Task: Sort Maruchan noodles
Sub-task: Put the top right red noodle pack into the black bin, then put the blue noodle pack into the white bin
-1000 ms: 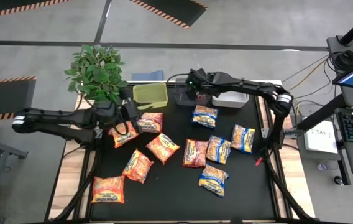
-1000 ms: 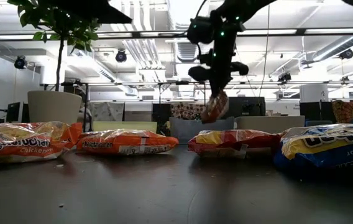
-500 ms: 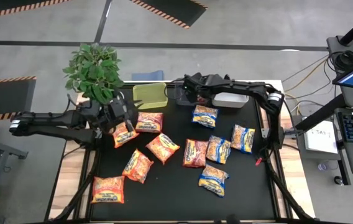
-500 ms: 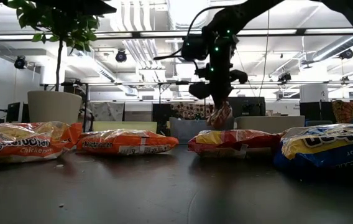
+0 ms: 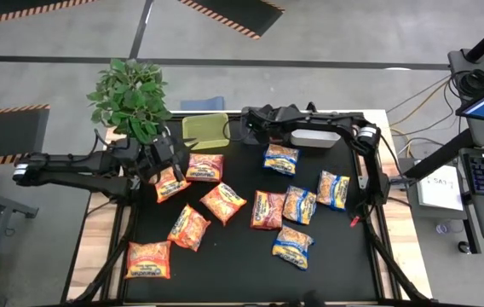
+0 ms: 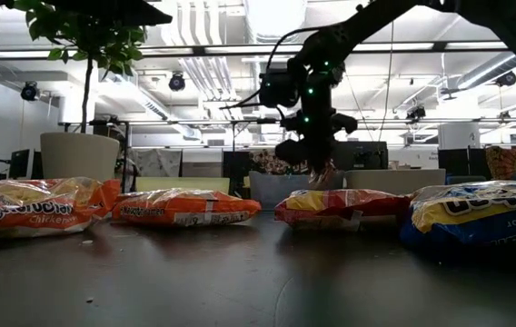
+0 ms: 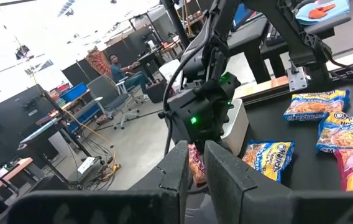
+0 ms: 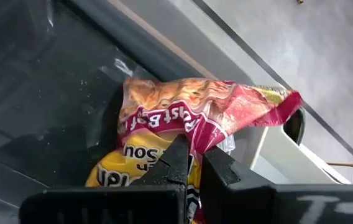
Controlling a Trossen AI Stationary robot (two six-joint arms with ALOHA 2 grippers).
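My right gripper (image 5: 256, 126) is over the dark bin (image 5: 244, 132) at the table's far edge, shut on a red-pink noodle packet (image 8: 189, 109). My left gripper (image 5: 168, 159) hovers near the table's far left corner, just beyond an orange packet (image 5: 171, 183), and it is slightly open and empty (image 7: 196, 165). Lying flat on the table are more orange packets (image 5: 223, 203), blue-and-yellow ones (image 5: 281, 159) and one red-pink packet (image 5: 267, 210). My right gripper pinches the red-pink packet between its two fingers (image 8: 179, 158), at the packet's upper edge (image 8: 192, 140). It comes from above, pointing down. The packet hangs below the fingers, and its lower part is down inside the dark bin, hidden behind the bin's wall in the low view (image 6: 324, 173).
Three bins stand in a row along the far edge: a green bin (image 5: 206, 130), the dark bin and a light grey bin (image 5: 314, 136). A potted plant (image 5: 131, 98) stands beyond the far left corner. The packets lie spread over the middle of the table.
My right gripper has come down over the dark bin. The packet it carries now hangs lower, into that bin. My left gripper has drawn back from the green bin toward the left edge.
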